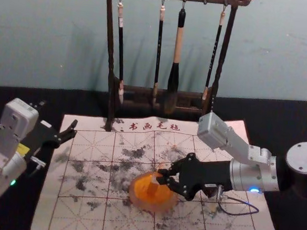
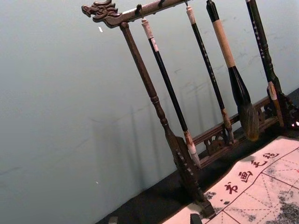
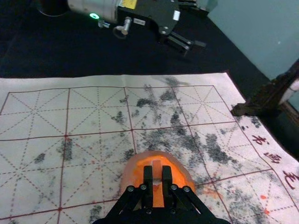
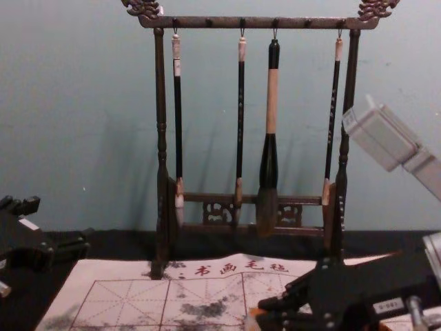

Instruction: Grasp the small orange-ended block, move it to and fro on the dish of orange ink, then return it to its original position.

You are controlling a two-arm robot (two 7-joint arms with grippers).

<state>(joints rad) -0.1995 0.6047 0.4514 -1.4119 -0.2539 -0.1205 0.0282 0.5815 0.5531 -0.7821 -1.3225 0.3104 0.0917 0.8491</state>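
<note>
Block point(image 3: 157, 171) in right tool point(image 1: 162, 177) over ink dish point(image 1: 152, 205), left tool point(image 1: 74, 129) by mat point(image 1: 230, 220)

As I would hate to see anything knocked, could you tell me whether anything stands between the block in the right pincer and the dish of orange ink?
Nothing visible does: the right pincer holds the block at the dish of orange ink, with the brush rack well beyond and the left pincer off to the left.

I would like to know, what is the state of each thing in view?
Right gripper: fingers shut on block
Left gripper: fingers open
Block: held at the dish
Dish: uncovered, orange ink inside
Mat: spread out, stained
Rack: standing upright
Brushes: hanging from rack
</note>
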